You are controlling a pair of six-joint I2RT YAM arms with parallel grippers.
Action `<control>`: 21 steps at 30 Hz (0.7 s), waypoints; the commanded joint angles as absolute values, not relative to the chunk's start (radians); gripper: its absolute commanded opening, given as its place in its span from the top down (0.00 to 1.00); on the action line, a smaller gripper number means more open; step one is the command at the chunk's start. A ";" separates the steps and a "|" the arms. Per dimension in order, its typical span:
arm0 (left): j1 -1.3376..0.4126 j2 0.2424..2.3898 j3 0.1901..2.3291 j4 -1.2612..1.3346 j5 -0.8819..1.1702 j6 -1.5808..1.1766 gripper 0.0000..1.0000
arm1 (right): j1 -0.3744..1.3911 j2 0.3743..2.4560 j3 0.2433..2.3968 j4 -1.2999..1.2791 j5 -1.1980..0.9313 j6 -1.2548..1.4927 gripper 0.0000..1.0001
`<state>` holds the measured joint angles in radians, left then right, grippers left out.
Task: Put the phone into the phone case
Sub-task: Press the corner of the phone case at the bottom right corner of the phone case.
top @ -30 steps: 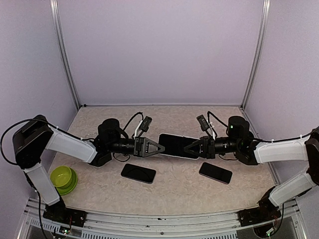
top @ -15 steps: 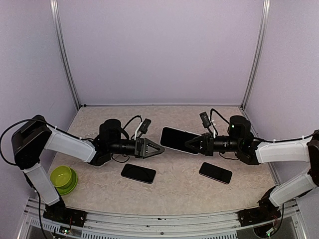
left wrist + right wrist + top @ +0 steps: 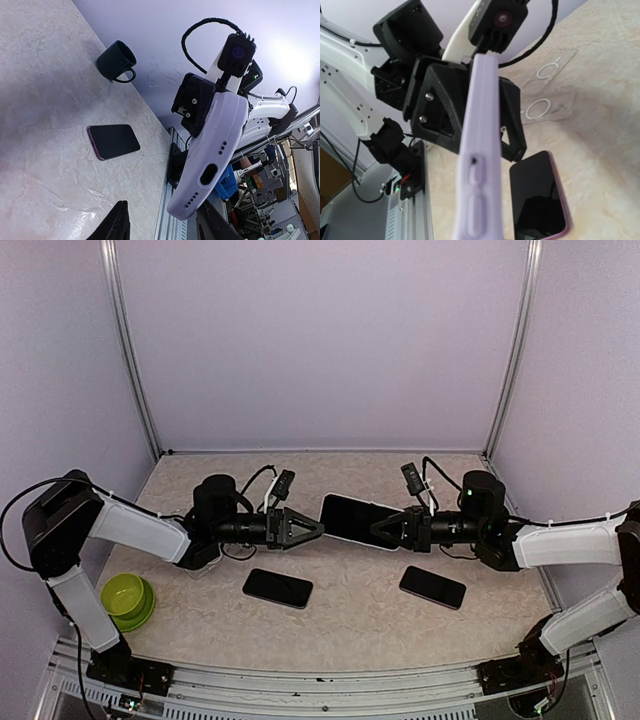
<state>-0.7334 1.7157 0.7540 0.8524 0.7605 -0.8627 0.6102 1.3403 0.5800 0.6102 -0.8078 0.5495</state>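
My right gripper point(image 3: 385, 530) is shut on one end of the lilac phone case point(image 3: 355, 518) and holds it above the table. The case shows a dark upper face; I cannot tell whether a phone sits in it. In the right wrist view the case point(image 3: 480, 165) is edge-on, side buttons showing. My left gripper point(image 3: 312, 530) is open, facing the case's free end. That end point(image 3: 212, 150) hangs between the left fingers point(image 3: 117, 225), touching neither. A dark phone point(image 3: 277, 587) lies on the table below the left gripper. A second phone point(image 3: 432, 587) lies below the right arm.
A green bowl point(image 3: 128, 600) sits at the near left by the left arm's base. A dark mug point(image 3: 116, 61) stands near the wall. Two clear cases point(image 3: 545, 95) lie flat on the table beyond the left gripper. Walls close the table on three sides.
The right gripper has moved the case slightly. The left jaws have widened, and the left gripper has shifted slightly.
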 commanded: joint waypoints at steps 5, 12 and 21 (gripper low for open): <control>-0.752 1.742 0.788 0.888 0.775 -0.864 0.67 | 0.601 1.346 0.587 0.716 -0.843 0.573 1.00; -0.753 1.756 0.791 0.911 0.773 -0.887 0.93 | 0.601 1.350 0.588 0.676 -0.827 0.537 1.00; -0.749 1.746 0.792 0.833 0.747 -0.835 1.00 | 0.601 1.308 0.604 0.520 -0.735 0.429 1.00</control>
